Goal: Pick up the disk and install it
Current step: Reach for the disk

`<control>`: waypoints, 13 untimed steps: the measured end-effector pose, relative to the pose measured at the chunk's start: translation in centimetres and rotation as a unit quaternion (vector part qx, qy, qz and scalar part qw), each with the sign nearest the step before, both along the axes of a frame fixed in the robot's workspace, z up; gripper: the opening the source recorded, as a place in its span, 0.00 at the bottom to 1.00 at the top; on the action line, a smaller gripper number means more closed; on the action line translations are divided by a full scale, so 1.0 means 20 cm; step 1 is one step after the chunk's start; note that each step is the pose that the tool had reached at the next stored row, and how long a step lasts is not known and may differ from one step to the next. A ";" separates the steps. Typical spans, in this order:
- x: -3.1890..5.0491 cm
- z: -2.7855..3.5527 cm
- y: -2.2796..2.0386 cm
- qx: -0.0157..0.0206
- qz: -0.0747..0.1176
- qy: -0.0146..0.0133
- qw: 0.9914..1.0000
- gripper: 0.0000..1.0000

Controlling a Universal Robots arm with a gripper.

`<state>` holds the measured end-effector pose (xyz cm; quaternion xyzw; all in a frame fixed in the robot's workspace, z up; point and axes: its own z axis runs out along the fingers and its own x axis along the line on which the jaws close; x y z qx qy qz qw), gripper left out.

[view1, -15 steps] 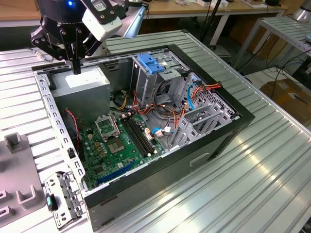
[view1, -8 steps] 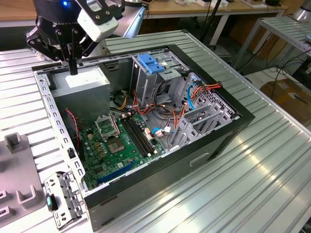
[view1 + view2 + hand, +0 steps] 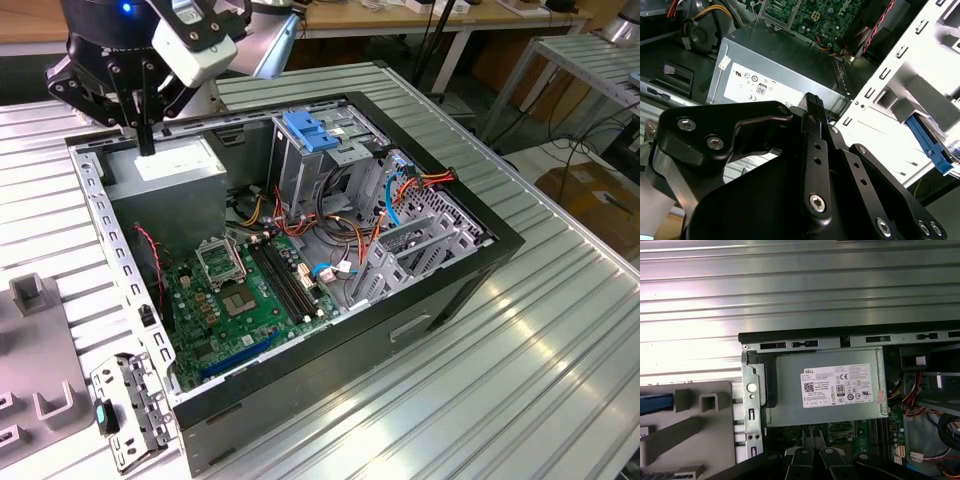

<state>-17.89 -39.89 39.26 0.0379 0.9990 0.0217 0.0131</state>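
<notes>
The disk (image 3: 655,404) shows as little more than a blue side rail, cut off at the picture's edge in the first wrist view. It lies in the grey holder (image 3: 695,430) on the desk (image 3: 520,380), just outside the computer case (image 3: 500,240). Its body and label cannot be made out. The second wrist view catches a similar blue piece (image 3: 932,145) past the bright, washed-out holder, but I cannot tell whether it is the same rail. The gripper (image 3: 146,150) hangs apart from the disk, over the grey power supply (image 3: 170,170) in the case's corner and close to the perforated side wall. Its jaws are pressed together on nothing. The case lies open from above. Red and orange cables (image 3: 400,190) crowd the blue-handled drive cage (image 3: 310,135), and the green motherboard (image 3: 250,300) lies exposed below it.
</notes>
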 end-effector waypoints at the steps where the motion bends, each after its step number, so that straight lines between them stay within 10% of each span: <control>1: -0.003 0.000 0.000 0.000 0.000 0.000 1.000 0.11; 13: -0.053 -0.001 0.000 0.000 0.000 0.000 1.000 0.11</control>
